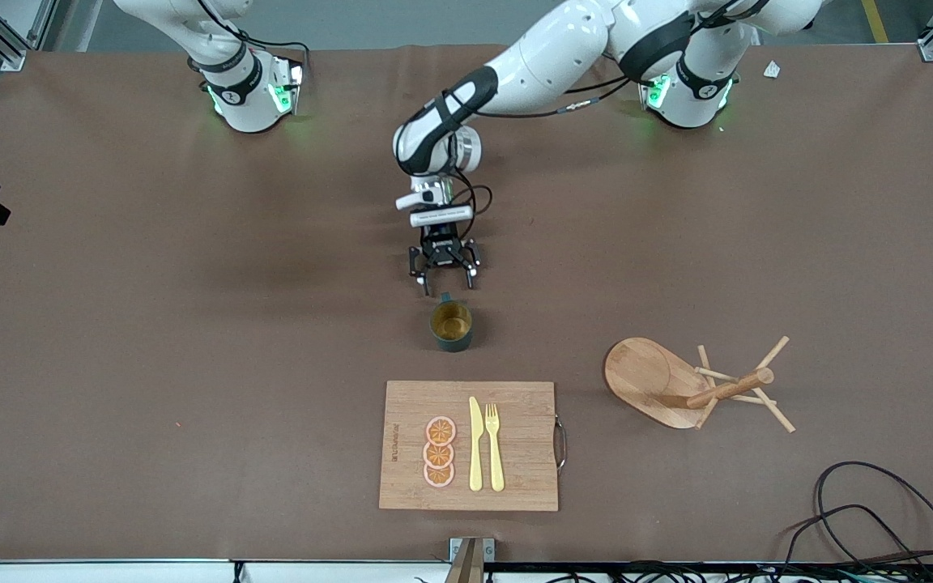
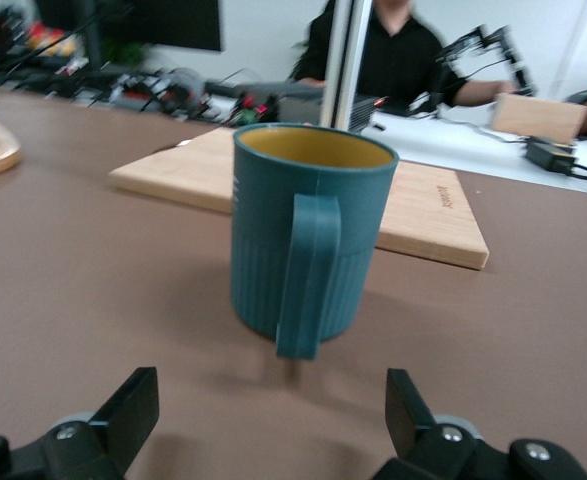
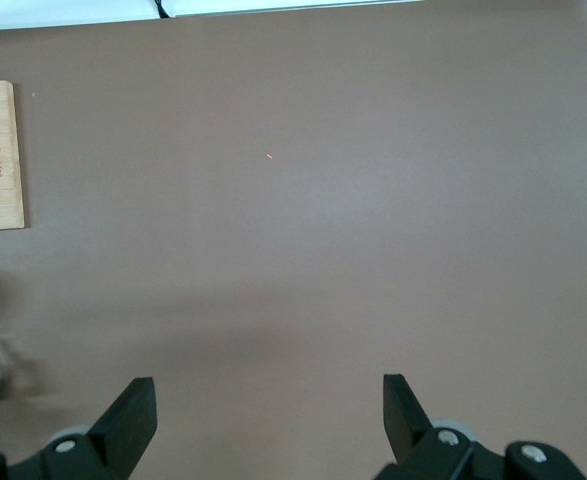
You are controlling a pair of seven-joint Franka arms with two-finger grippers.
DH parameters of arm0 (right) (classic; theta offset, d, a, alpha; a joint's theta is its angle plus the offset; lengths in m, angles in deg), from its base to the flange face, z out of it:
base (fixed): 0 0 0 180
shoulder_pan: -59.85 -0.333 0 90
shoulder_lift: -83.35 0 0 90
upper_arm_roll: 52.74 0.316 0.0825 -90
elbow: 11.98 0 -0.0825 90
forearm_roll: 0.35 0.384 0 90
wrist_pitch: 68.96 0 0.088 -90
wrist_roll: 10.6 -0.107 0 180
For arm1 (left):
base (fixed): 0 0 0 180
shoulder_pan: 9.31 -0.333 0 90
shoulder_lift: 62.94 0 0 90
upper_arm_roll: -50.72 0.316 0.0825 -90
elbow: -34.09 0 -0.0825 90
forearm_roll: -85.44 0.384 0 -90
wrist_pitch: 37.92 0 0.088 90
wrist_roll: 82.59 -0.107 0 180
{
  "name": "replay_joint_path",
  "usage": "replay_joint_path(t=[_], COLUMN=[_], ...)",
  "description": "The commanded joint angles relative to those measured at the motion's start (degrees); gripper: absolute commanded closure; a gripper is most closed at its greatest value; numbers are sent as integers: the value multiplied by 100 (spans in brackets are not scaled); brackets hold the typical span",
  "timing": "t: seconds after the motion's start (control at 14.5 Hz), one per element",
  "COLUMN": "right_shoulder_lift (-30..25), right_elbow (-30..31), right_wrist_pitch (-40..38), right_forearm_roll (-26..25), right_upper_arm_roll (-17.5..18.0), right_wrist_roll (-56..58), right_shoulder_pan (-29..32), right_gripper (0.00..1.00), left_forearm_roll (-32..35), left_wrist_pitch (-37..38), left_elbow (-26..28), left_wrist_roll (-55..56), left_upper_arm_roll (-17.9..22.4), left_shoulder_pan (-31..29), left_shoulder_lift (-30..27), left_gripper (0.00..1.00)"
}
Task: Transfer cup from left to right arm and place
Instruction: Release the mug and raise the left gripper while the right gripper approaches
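Observation:
The dark teal cup [image 1: 451, 325] stands upright on the brown table, its gold inside showing. In the left wrist view the cup [image 2: 308, 225] has its handle turned toward the gripper. My left gripper [image 1: 444, 282] is low over the table, just on the robots' side of the cup, open and empty; in its own view the gripper [image 2: 273, 385] is a short way from the handle and not touching it. My right gripper [image 3: 269, 385] is open and empty, high over bare table; it just shows at the left edge of the front view.
A wooden cutting board [image 1: 519, 405] with orange slices [image 1: 439, 452], a yellow knife [image 1: 475, 445] and a fork [image 1: 494, 445] lies nearer the front camera than the cup. A wooden peg stand [image 1: 677, 380] lies toward the left arm's end. Cables [image 1: 863, 518] lie at the near corner.

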Motion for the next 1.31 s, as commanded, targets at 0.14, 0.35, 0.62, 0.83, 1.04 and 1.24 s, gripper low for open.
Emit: replay_joint_path(t=[0.14, 0.35, 0.62, 0.83, 1.04, 1.24], right_shoulder_lift=[-101, -31, 249, 583, 882, 1295], right_elbow=[74, 109, 153, 162, 136, 83], right_wrist_pitch=[-24, -86, -104, -60, 80, 335], right_forearm_roll=[-51, -51, -34, 10, 45, 141], right_upper_arm_roll=[57, 57, 92, 101, 101, 109], right_wrist_roll=[34, 42, -54, -448, -1352, -2476], right_shoulder_pan=[98, 98, 19, -244, -771, -1482], right_gripper=[0, 0, 0, 0, 0, 0], left_forearm_roll=[-1848, -3008, -4581, -5638, -6552, -7115], left_wrist_pitch=[88, 184, 211, 211, 211, 211], left_elbow=[-340, -595, -631, -623, -622, -622], left_wrist_roll=[-505, -1057, -2006, -2823, -4053, -5125], left_upper_arm_roll=[-420, -482, -439, -438, -439, -465], left_shoulder_pan=[84, 67, -414, -1161, -2022, -2901], left_shoulder_lift=[-784, -1258, -2329, -3156, -3702, -4054], left_gripper=[0, 0, 0, 0, 0, 0])
